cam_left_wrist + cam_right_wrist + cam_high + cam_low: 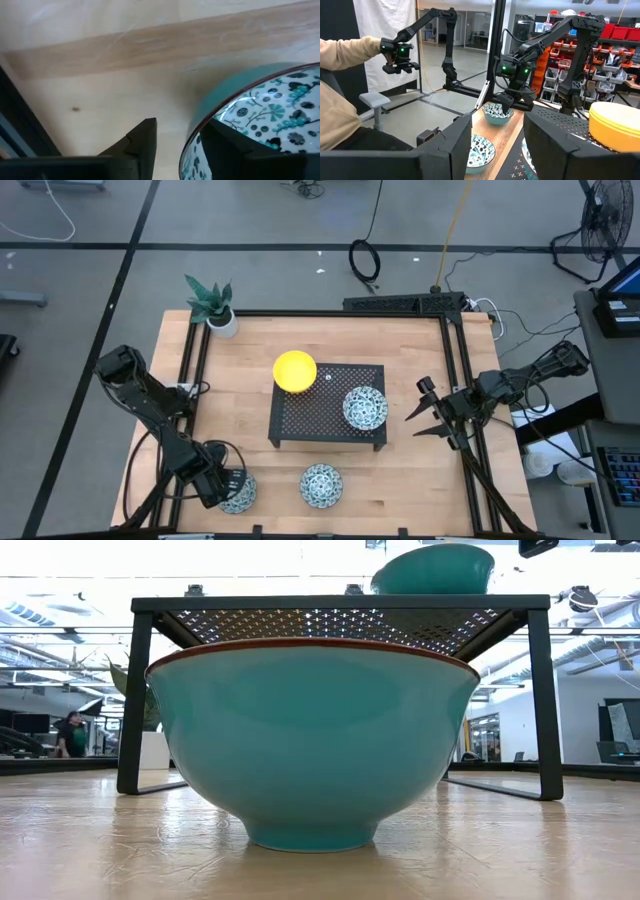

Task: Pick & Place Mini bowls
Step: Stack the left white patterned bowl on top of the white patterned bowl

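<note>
In the high view, one yellow bowl (295,370) and a patterned blue-green bowl (365,408) sit on a black mesh rack (300,420). A second patterned bowl (321,485) stands on the table near the front edge. It fills the low view (312,740). A third patterned bowl (240,494) stands at the front left. My left gripper (228,483) is open, and its fingers straddle that bowl's rim (196,131). My right gripper (425,412) is open and hovers to the right of the rack. My left gripper has one finger (142,142) outside the third patterned bowl's wall and the other (232,145) inside it, coming at the rim (196,131) from the table's left. The bowl stands on the table. Whether either finger touches it, I cannot tell.
A white pot with a green plant (215,308) stands at the table's far left corner. A black frame (455,380) runs along the table's sides. Bare wood lies to the right of the rack. In the right wrist view a person's sleeve (350,50) shows beyond the table.
</note>
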You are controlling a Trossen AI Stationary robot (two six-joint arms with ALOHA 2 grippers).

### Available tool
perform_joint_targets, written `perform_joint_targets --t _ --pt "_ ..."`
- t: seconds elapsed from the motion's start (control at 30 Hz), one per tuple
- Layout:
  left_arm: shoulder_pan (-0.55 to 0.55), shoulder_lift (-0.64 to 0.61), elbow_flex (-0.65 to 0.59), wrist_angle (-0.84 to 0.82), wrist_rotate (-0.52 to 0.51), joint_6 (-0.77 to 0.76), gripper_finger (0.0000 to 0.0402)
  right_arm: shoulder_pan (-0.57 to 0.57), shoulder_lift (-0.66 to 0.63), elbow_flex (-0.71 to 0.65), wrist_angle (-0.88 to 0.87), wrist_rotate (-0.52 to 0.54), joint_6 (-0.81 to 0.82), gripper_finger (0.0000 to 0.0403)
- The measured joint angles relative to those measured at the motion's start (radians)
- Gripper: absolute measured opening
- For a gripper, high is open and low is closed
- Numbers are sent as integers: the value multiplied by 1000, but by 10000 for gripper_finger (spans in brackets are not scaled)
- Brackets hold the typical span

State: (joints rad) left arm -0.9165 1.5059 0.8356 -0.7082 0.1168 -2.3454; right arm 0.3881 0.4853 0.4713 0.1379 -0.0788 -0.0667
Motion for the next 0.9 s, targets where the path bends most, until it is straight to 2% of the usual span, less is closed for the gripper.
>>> perform_joint_targets --t 0.13,0.33,0.53,0.9 --pt "0 0 0 1 -47 19 126 0 4 0 0 0 -1 169" --pt "2 -7 0 27 -29 103 104 0 18 0 0 0 -6 169" --pt "-2 -29 6 32 -94 146 99 0 30 0 2 0 -9 169" --pt "-5 -35 6 58 -92 186 93 0 33 0 8 0 -9 169"
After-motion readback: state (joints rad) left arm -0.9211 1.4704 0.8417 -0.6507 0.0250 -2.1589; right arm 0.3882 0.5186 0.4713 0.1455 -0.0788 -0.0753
